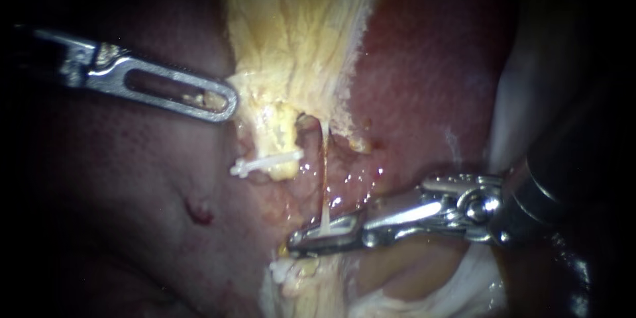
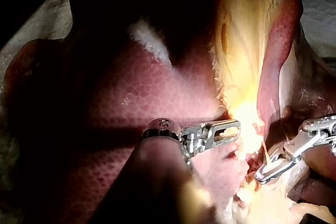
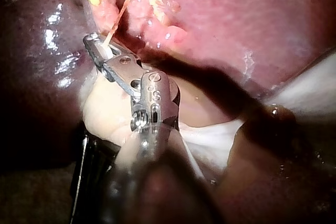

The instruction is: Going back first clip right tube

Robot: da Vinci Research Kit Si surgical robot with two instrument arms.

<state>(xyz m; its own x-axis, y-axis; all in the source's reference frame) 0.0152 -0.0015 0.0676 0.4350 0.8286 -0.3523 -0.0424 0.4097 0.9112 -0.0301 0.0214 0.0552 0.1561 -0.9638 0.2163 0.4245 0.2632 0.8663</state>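
Note:
The yellow gallbladder hangs over the red liver. Two tubes run down from it. The thick left tube carries a white clip across it. The thin right tube is stretched taut and ends in a white clip held between the jaws of my right instrument, which are shut on it. My left instrument has its slotted jaws together on the gallbladder's edge. The left wrist view shows both, my left instrument and my right instrument. In the right wrist view my right instrument holds the thin tube.
Pale fatty tissue lies under my right instrument's jaws. White gauze shows beside the liver behind the right shaft. A small dark red spot marks the liver surface below my left instrument.

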